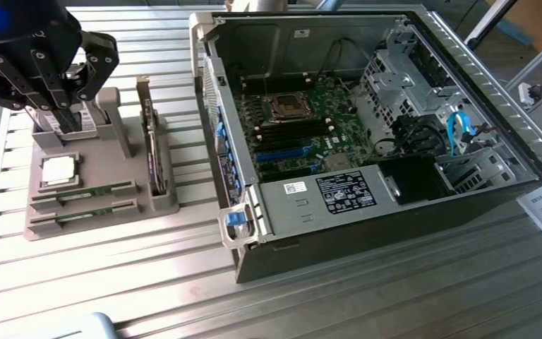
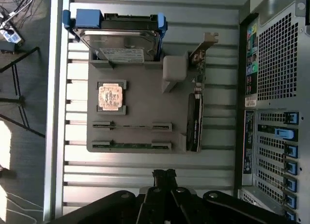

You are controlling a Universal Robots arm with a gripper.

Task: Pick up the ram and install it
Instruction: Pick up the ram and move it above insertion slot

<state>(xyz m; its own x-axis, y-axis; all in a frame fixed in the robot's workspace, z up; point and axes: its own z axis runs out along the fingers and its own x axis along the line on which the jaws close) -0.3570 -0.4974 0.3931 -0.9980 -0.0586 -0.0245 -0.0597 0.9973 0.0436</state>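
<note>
Black gripper [image 1: 64, 106] upper left of exterior view, at the far end of the grey plastic holder tray [image 1: 111, 166] on the slatted metal table [image 1: 111, 282]. Jaws pinched together in wrist view, nothing between them. Thin green ram stick [image 1: 90, 192] on edge in a tray slot, mid left of exterior view, apart from gripper; second ram stick [image 1: 85, 212] in the next slot, just beside. Square silver processor chip [image 1: 59, 169] near both. Dark expansion card [image 1: 155, 159] upright on tray side facing the open black computer case [image 1: 346, 244], green motherboard [image 1: 295, 141] inside, centre frame.
</note>
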